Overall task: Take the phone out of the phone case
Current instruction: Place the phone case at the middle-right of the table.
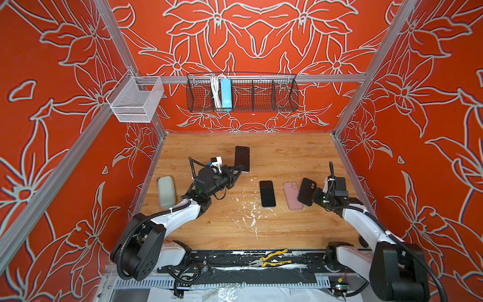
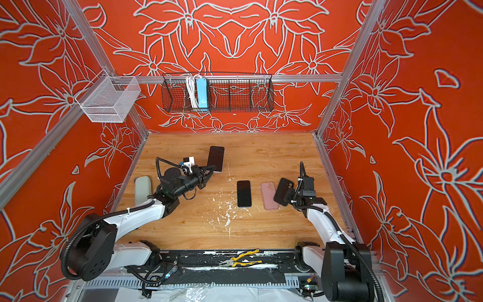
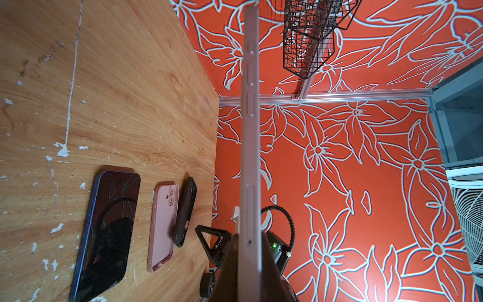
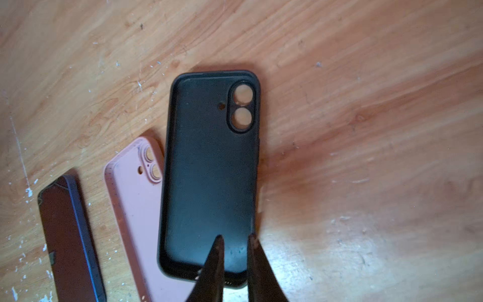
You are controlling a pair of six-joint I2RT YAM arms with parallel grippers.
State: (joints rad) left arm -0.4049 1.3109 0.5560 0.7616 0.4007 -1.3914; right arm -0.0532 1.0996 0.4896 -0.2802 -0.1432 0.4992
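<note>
Lengthwise near-to-far, phone case (image 1: 292, 196) flat, camera cutout (image 4: 153, 163) at far end.

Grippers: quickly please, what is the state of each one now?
Left gripper: shut on a phone.
Right gripper: slightly open over the black phone case edge.

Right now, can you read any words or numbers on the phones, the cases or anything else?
None can be read.
phone: bare edge, no print.
phone case: plain pink.
black case: plain.
blue power strip: marks, if any, too small.
</note>
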